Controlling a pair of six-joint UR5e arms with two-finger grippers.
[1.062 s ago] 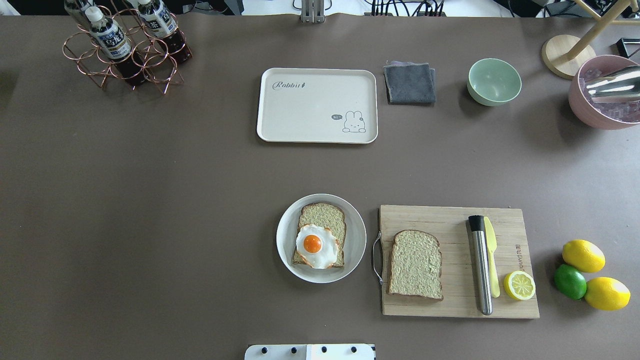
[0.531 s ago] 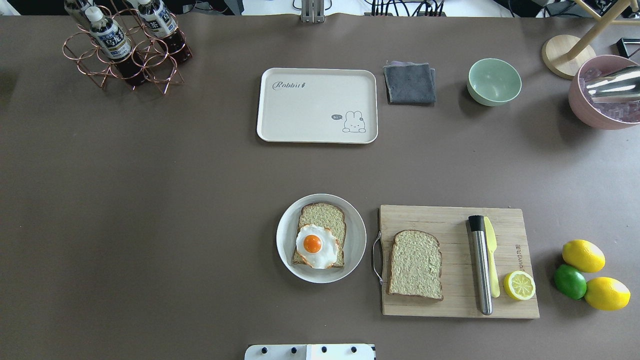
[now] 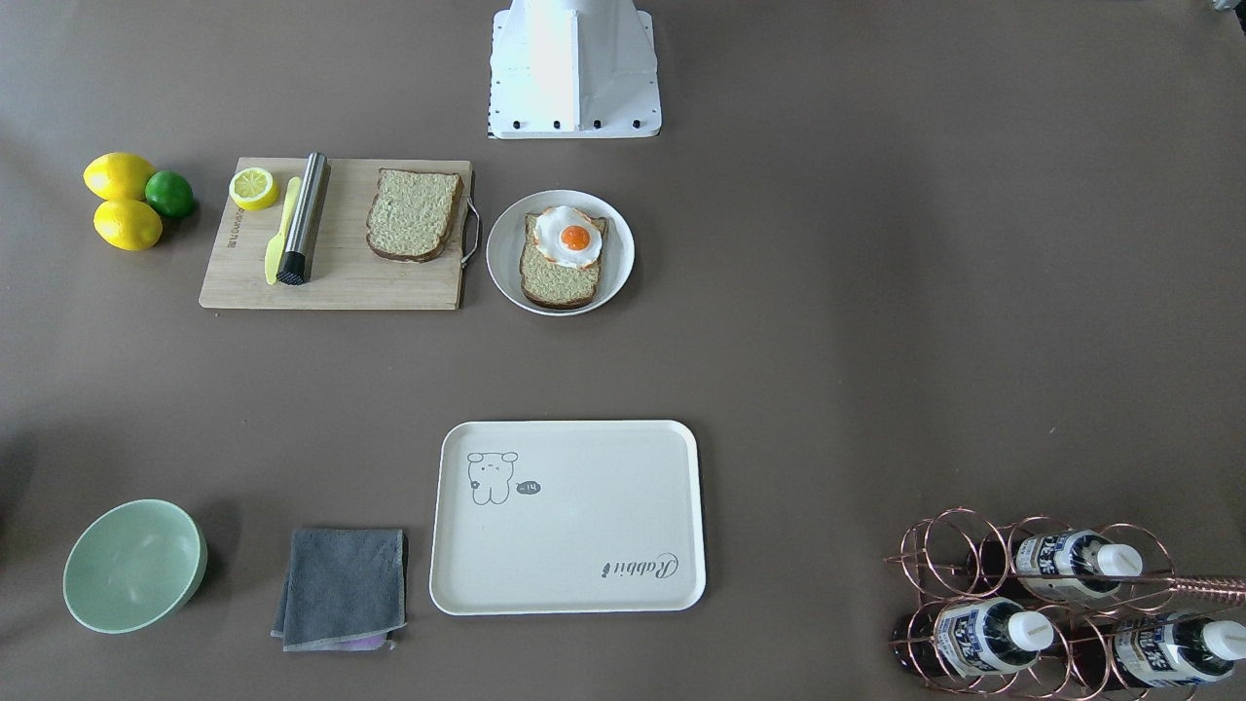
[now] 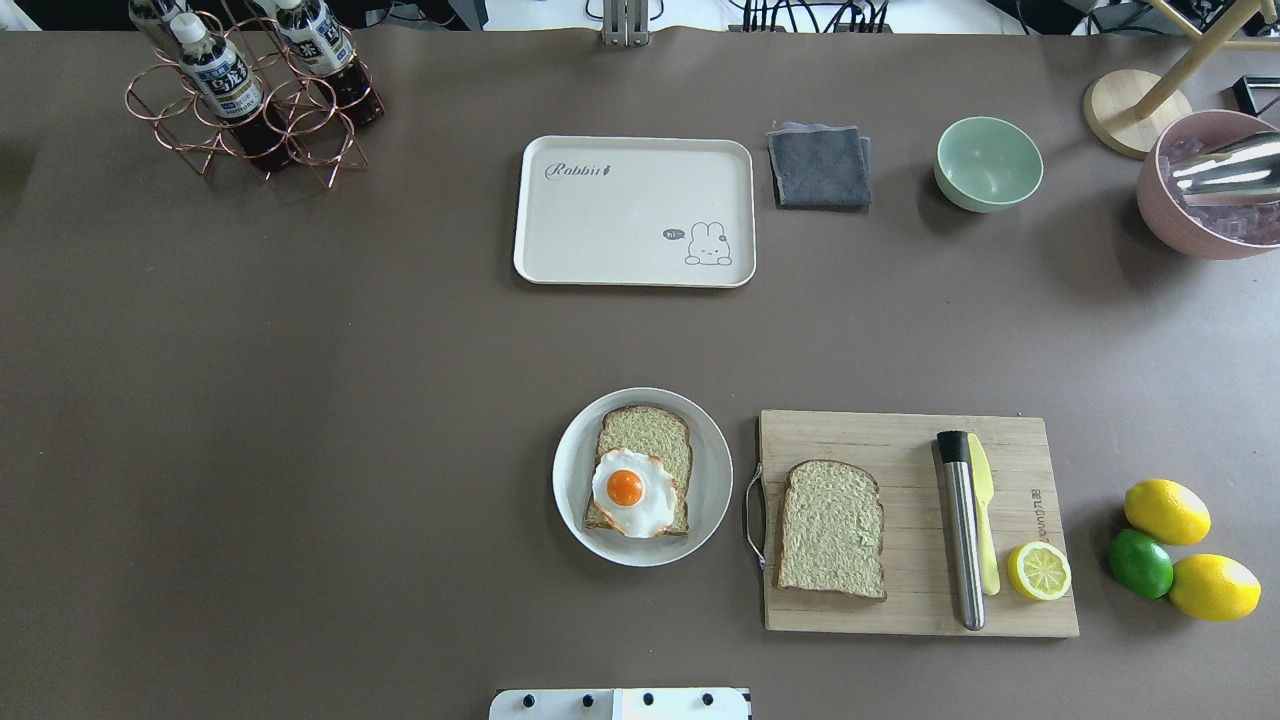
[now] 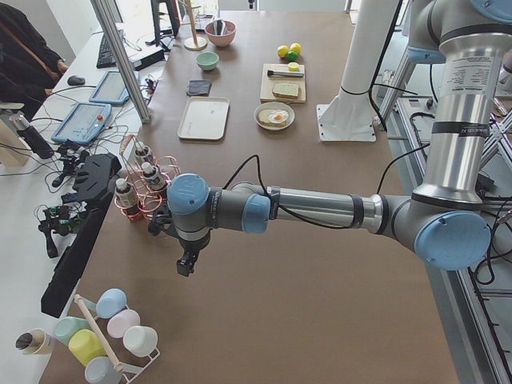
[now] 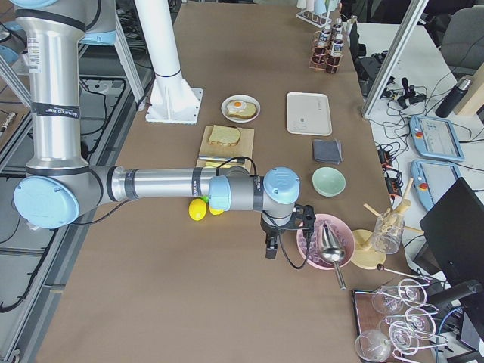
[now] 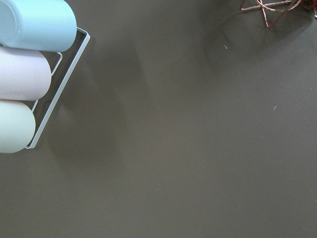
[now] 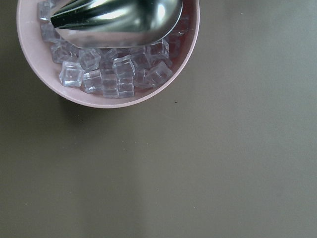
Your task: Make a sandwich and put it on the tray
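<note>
One bread slice (image 4: 648,436) lies on a round white plate (image 4: 570,480) with a fried egg (image 4: 632,492) on its near end. A second bread slice (image 4: 830,528) lies bare on the wooden cutting board (image 4: 910,590). The cream tray (image 4: 620,220) stands farther back, with nothing on it. The same slices (image 3: 413,214), egg (image 3: 569,236) and tray (image 3: 568,545) show in the front-facing view. My left gripper (image 5: 186,268) hangs over the table's far left end and my right gripper (image 6: 270,249) over the right end by the ice bowl. I cannot tell whether either is open.
A steel muddler (image 4: 962,530), yellow knife (image 4: 982,520) and half lemon (image 4: 1038,571) lie on the board. Lemons and a lime (image 4: 1140,563) lie to its right. A grey cloth (image 4: 820,165), green bowl (image 4: 988,163), pink ice bowl (image 4: 1170,225) and bottle rack (image 4: 250,95) stand at the back.
</note>
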